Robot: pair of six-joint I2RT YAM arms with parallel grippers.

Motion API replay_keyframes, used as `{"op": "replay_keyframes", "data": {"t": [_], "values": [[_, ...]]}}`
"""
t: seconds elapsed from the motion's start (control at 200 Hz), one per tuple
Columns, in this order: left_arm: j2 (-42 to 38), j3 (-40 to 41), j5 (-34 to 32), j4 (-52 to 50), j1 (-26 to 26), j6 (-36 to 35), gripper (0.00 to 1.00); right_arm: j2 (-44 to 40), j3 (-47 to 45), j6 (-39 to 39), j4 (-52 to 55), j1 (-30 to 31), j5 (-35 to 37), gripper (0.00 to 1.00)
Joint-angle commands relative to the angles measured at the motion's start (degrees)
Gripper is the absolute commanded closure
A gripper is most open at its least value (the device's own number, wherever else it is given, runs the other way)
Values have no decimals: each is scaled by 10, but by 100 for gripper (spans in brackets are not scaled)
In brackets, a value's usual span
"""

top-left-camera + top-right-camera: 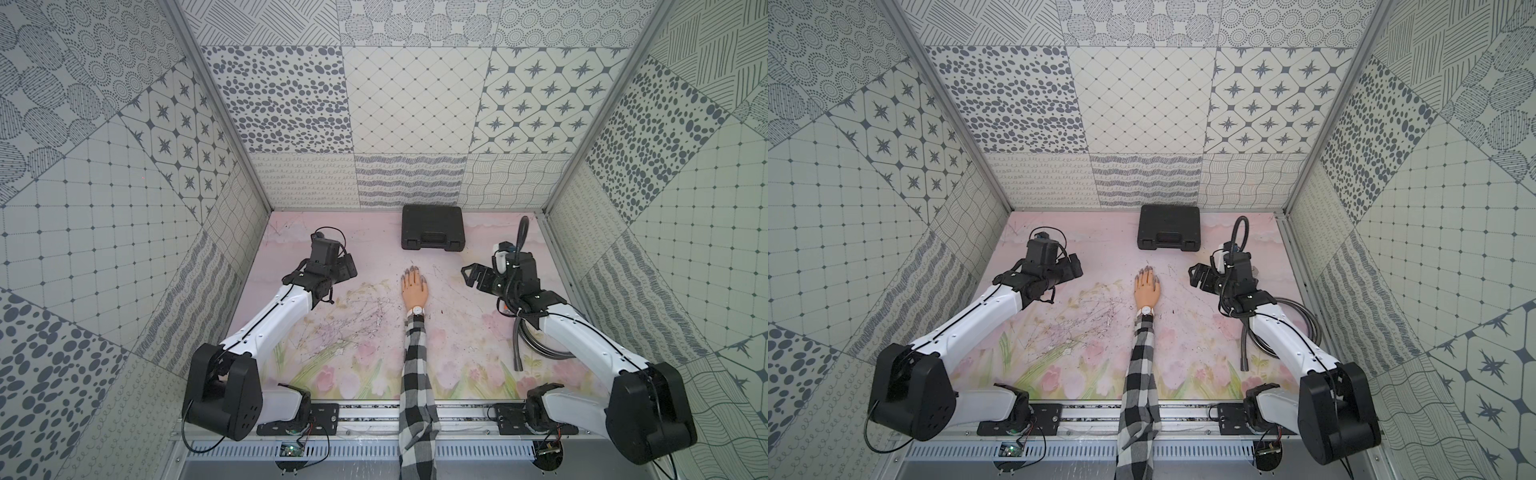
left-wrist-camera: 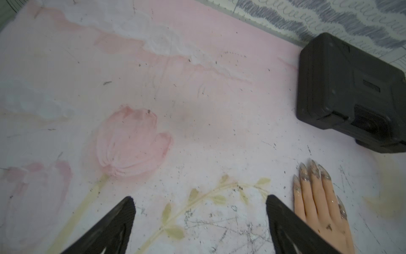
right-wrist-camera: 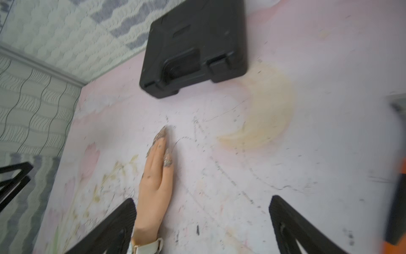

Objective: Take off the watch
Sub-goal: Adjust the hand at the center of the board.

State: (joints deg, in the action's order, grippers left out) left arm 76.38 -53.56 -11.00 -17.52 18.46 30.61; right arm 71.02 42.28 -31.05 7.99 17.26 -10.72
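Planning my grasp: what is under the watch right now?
The watch sits dial up on the wrist of the mannequin hand, next to the checked sleeve. The strap's underside and any buckle are hidden beneath the wrist.

Black case (image 1: 432, 227), black hose (image 1: 518, 353)

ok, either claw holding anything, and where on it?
Nothing held: left claw and right claw open, empty; watch on the wrist of the mannequin hand.
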Motion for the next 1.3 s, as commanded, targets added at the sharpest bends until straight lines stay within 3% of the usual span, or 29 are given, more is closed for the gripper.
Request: {"op": "replay_keyframes", "data": {"t": [0.0,0.33,0.52,0.705,0.875,1.091,1.296], "values": [[2,-1,27,-110,70,131,5,36,12,-44,4,38,-71,3],[16,-2,66,-144,211,203,6,112,-5,-154,-117,38,-169,3],[70,-32,52,-147,293,230,6,160,-16,-211,-177,21,-217,3],[127,-84,13,-168,339,236,6,204,-11,-233,-200,19,-236,5],[134,-98,-24,-167,317,230,4,249,6,-240,-227,22,-258,8],[166,-118,49,-119,220,194,4,298,29,-244,-244,42,-255,10],[253,-173,103,-122,167,145,6,325,50,-246,-241,57,-243,11]]}}
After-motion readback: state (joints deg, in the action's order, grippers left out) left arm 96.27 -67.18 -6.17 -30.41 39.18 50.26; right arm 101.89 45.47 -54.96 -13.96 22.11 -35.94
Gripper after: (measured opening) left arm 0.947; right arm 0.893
